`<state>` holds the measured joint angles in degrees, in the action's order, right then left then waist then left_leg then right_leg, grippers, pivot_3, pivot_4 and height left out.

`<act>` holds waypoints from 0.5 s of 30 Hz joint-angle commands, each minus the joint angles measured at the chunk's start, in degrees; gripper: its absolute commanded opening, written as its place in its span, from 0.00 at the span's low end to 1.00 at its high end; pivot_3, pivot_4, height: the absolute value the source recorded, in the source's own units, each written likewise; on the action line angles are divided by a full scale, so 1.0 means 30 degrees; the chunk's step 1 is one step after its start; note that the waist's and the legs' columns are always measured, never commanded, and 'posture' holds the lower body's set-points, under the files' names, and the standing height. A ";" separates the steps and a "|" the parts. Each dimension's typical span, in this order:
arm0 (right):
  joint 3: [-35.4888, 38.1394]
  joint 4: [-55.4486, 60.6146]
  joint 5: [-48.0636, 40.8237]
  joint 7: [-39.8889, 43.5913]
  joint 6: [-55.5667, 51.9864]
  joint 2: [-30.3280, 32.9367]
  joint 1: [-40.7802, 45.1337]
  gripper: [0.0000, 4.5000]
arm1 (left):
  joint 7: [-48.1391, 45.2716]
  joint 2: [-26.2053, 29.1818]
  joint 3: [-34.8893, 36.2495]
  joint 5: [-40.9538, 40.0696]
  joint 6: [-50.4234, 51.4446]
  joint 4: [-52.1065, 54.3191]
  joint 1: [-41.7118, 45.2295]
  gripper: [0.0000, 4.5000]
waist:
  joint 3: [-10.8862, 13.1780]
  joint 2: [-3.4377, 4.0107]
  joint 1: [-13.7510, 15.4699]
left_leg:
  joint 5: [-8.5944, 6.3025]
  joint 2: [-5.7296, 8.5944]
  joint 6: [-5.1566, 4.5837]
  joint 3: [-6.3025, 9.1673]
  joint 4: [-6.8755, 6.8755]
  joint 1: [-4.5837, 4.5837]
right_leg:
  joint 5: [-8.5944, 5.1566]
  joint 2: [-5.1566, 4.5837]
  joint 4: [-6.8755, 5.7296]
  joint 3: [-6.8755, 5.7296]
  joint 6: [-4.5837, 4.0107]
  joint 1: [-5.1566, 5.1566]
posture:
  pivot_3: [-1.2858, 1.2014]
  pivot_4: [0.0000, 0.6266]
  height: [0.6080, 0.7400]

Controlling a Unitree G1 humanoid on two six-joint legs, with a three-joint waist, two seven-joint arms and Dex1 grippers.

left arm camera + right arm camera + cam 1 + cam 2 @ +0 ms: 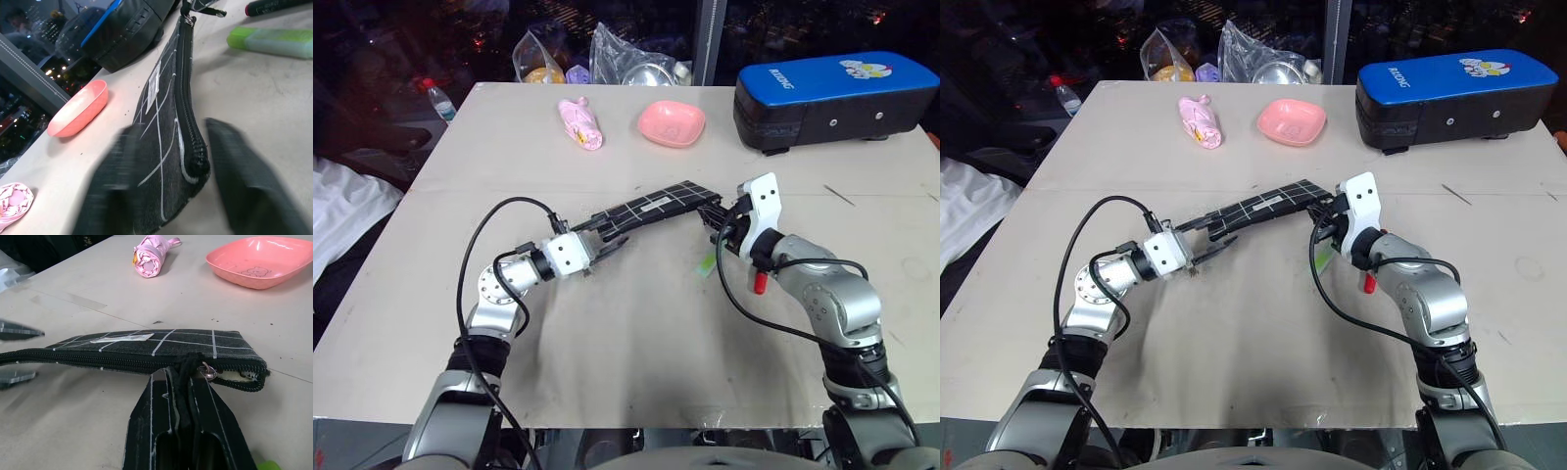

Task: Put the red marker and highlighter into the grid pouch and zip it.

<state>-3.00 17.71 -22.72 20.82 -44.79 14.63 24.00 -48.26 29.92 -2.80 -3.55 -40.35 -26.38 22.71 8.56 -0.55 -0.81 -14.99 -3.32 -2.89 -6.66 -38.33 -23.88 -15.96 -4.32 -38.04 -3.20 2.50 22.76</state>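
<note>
Bright tabletop, dark surroundings, motion-blurred fingers (pixel 122 196)

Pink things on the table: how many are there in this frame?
2. A pink bowl sits at the far side of the table, beside the blue-and-black case. A pink folded bundle lies to its left. More could be hidden inside the plastic bags behind them.
</note>
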 commanded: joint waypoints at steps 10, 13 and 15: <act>-0.0235 0.1113 0.0157 0.0147 0.0322 0.0298 0.0121 0.00 | 0.0531 -0.0372 -0.0110 -0.0013 0.0025 0.0504 0.0420 0.01 | 0.0000 0.0000 0.0005 | 0.0001 0.0001 0.0000 0.0002 0.0000 0.0000 | 0.0000 0.0003 -0.0001 -0.0001 0.0000 0.0000 | 0.52 0.24 1.00; -0.0467 0.1322 0.0201 0.0191 0.0302 0.0350 0.0172 0.00 | 0.1037 -0.0564 -0.0182 0.0405 0.0115 0.0638 0.0409 0.01 | 0.0000 0.0000 0.0002 | 0.0000 0.0002 0.0001 0.0002 -0.0001 0.0000 | 0.0001 0.0004 -0.0002 0.0000 0.0001 0.0000 | 0.52 0.24 1.00; -0.0620 0.1431 0.0223 0.0240 0.0249 0.0329 0.0198 0.00 | 0.1344 -0.0784 -0.0301 0.0650 0.0213 0.0820 0.0292 0.01 | -0.0001 -0.0001 0.0007 | 0.0001 0.0003 0.0001 0.0004 -0.0001 0.0000 | 0.0001 0.0007 -0.0002 -0.0001 0.0002 0.0000 | 0.52 0.24 1.00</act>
<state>-4.33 19.17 -21.74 20.93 -44.74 15.50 24.00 -45.55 27.94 -3.09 -2.07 -39.97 -26.17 23.32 8.56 -0.55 -0.78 -14.99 -3.32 -2.89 -6.64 -38.33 -23.88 -15.96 -4.30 -38.05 -3.20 2.51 22.76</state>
